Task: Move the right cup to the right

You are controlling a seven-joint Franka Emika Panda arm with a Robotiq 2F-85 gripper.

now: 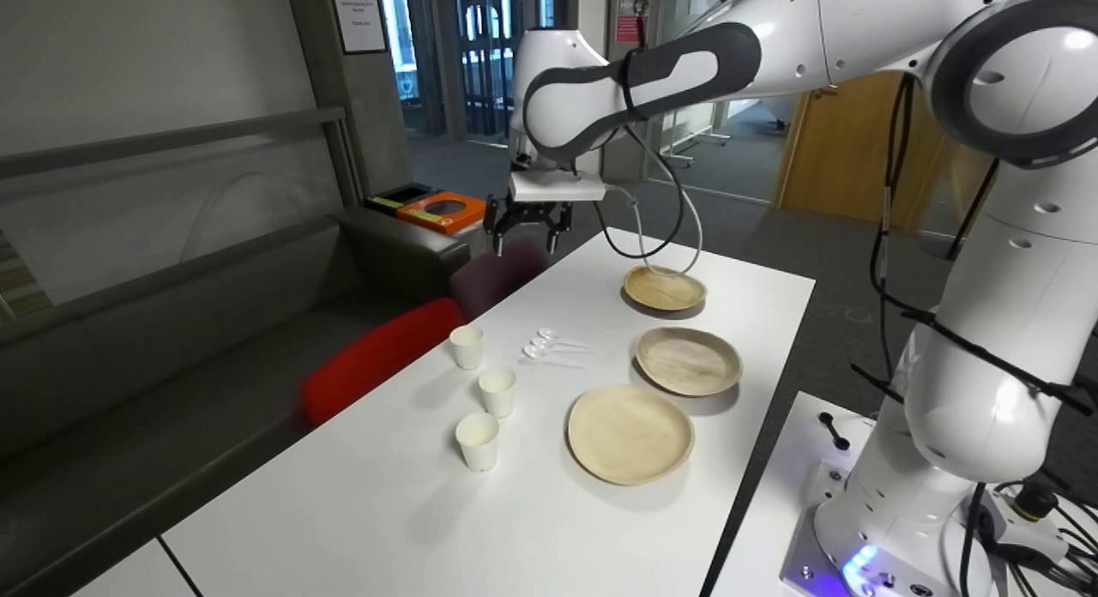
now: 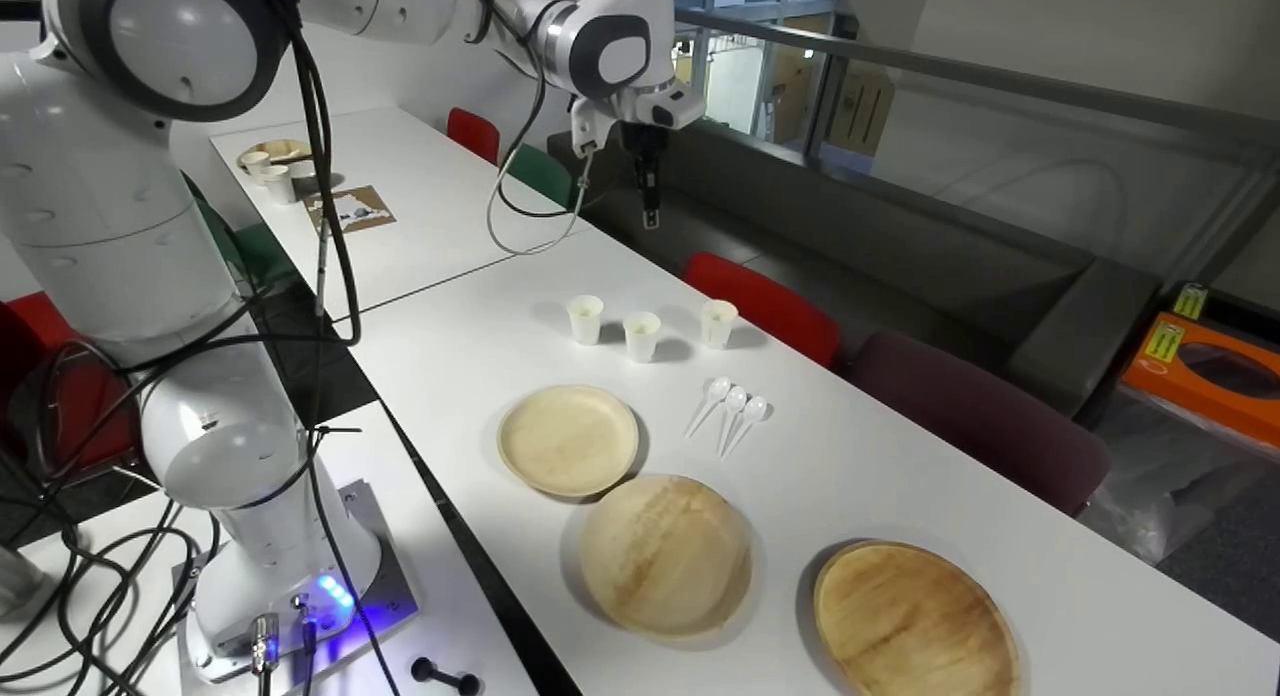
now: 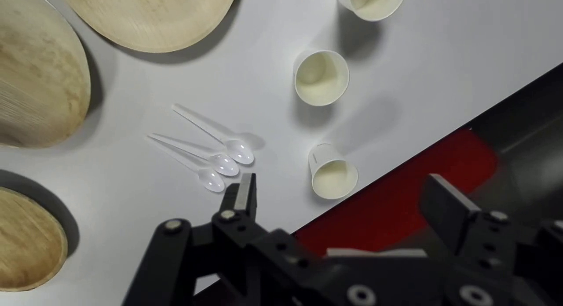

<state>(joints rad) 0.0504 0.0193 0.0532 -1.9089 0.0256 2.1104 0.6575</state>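
In an exterior view, arm was glossy white, ringed dark grey; black cables crossed frame right, base lights glowed blue, lower right. Wrist view: gripper was black, silver screws.

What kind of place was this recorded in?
Probably a breakout or seating area in an office or campus building, rather than a home: a long dark sofa, an orange-topped waste bin near its end, and a framed notice all point that way.

The jaws stand wide apart. Beyond them, three white cups and three spoons rest on the surface.
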